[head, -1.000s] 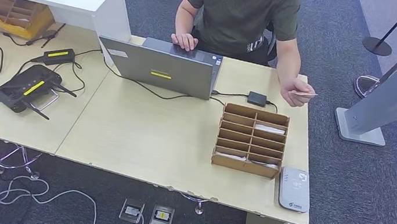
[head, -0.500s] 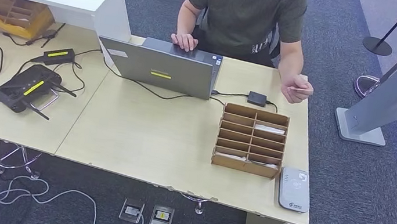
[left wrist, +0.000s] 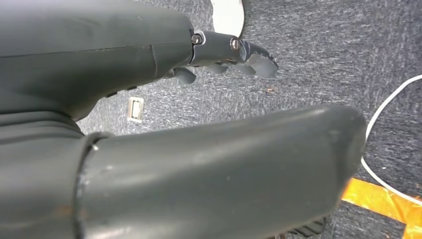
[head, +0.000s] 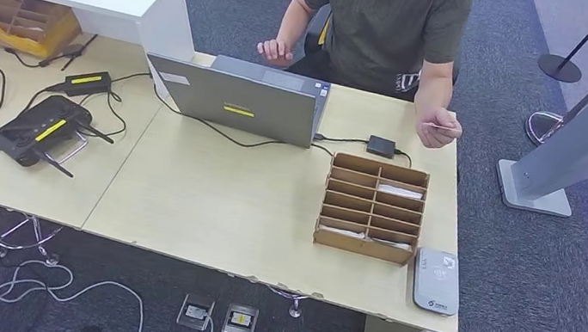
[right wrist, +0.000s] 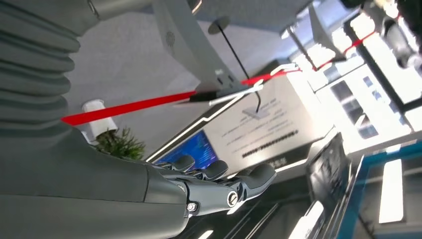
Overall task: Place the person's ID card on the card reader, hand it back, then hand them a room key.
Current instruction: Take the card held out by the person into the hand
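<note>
The person's hand [head: 437, 127] pinches the ID card [head: 441, 129] over the desk corner, presumably offering it; left hand [left wrist: 229, 55] and right hand [right wrist: 219, 181] hang empty, fingers loosely extended, well away.

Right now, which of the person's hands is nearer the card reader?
Their left hand, holding the ID card at the table's far edge beyond the organizer; right hand behind the laptop, farther off.

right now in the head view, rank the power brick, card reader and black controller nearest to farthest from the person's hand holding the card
Measured from the person's hand holding the card at the table's far right edge:
1. power brick, just beside that hand, to the right of the laptop's right corner.
2. card reader, at the near right corner.
3. black controller, far across on the left side.
</note>
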